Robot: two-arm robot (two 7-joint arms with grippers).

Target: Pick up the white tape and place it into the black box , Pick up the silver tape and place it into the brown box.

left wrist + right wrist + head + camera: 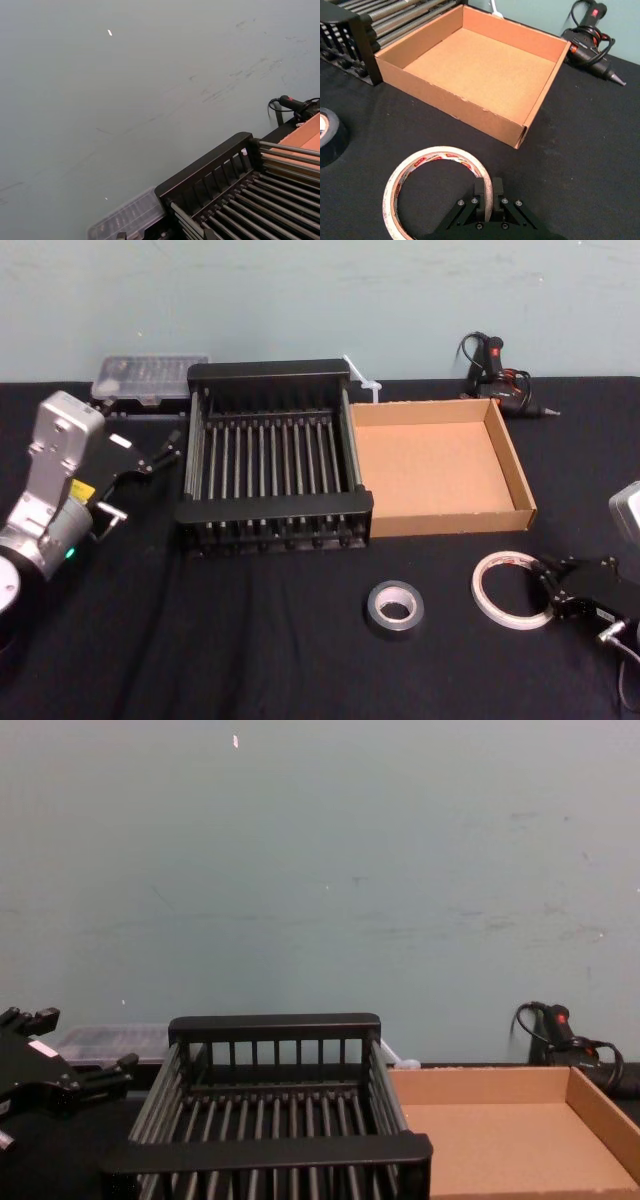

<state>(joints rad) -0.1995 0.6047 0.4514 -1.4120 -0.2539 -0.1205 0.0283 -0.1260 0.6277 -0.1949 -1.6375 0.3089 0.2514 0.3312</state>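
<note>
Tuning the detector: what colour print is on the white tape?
The white tape has red print, clearest in right wrist view.

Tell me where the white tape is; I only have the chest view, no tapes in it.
Observer: The white tape is in front of the brown box, toward its right end.
Operator: Gripped?
Observer: Yes, the right hand is clamped on its rim; it is held above the table.
Operator: Left hand sits by the black box here. Silver tape?
Observer: The silver tape lies flat left of the white one, untouched.
</note>
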